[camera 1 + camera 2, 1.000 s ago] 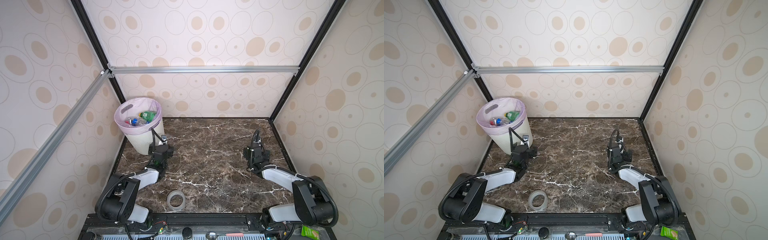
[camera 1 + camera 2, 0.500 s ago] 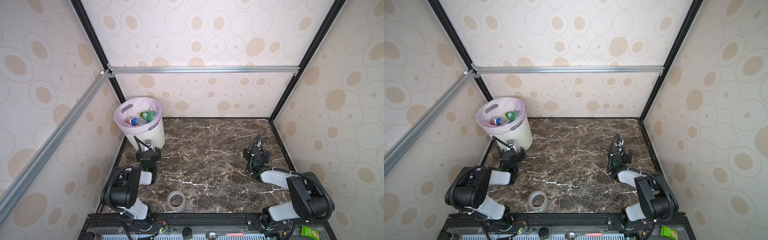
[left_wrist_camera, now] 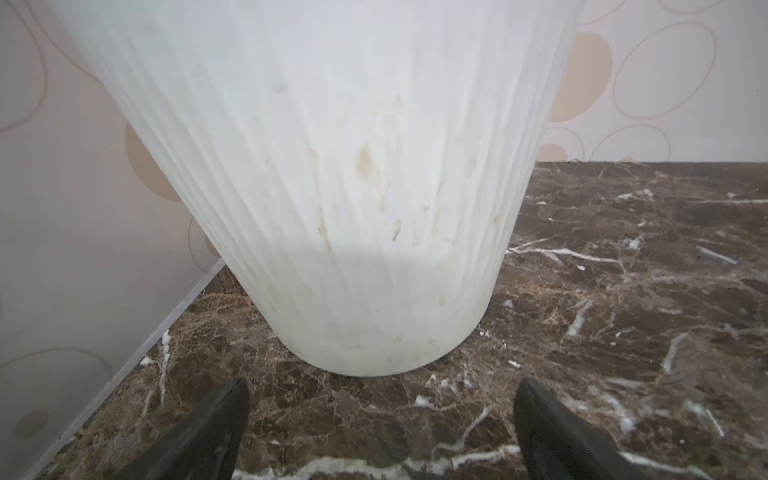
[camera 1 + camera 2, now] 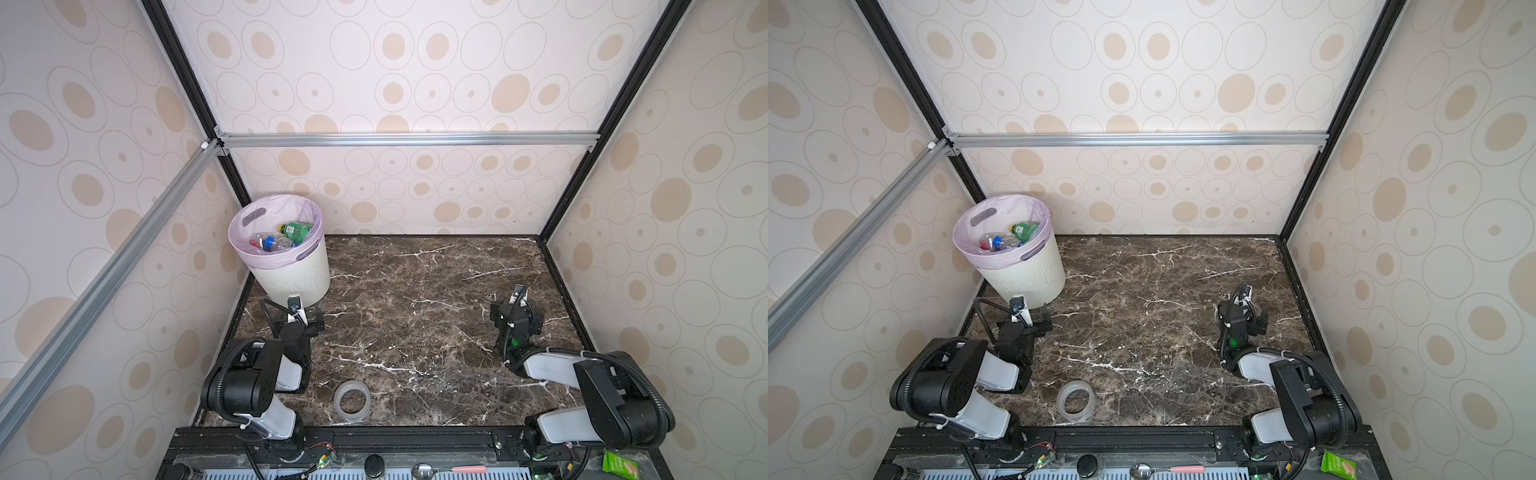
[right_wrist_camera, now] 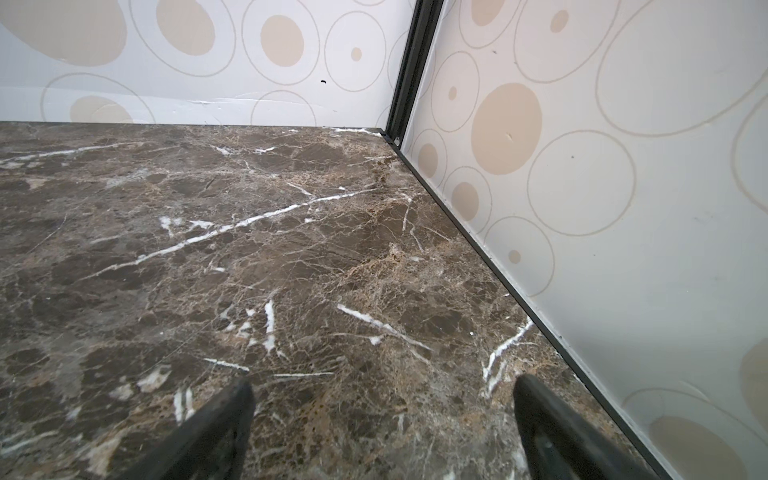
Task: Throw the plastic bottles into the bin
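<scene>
1. Still moving, left gripper [image 3: 380,401] gaping and empty just beside bin [image 4: 293,276], could bump and tip it.
2. Would spill bottles [image 4: 272,243] lying inside bin.
3. Might grab tape ring [image 4: 351,402] with right gripper [image 5: 382,401], equally wide, empty.

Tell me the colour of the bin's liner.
Pale pink-lilac liner, folded over the cream-white bin; it shows best in a top view.

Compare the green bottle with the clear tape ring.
The green bottle lies in the bin on other bottles; the tape ring lies flat on the table. The bottle is green, the ring clear and hollow. Neither is being held.
</scene>
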`<act>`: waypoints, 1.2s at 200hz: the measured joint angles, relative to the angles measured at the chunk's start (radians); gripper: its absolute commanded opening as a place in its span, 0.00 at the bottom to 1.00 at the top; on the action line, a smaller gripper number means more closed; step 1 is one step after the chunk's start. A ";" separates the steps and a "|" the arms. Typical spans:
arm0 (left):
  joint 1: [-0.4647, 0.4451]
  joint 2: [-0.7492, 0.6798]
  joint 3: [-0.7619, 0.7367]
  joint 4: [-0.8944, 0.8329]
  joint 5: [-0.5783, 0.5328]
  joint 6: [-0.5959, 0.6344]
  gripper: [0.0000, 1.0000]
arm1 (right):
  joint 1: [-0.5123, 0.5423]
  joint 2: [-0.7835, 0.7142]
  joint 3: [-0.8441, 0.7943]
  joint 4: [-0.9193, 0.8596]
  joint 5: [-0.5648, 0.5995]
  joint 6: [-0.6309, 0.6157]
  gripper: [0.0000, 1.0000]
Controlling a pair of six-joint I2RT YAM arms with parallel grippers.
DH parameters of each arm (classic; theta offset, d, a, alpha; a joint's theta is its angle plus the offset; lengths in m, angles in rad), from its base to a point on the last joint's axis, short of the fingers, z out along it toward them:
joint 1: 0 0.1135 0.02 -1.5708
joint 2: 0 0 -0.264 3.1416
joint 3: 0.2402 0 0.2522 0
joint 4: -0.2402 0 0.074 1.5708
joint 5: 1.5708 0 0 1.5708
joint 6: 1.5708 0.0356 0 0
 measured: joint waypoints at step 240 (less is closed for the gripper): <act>-0.037 0.002 0.035 0.039 -0.040 0.011 0.99 | -0.157 0.152 0.059 0.123 -0.405 -0.006 1.00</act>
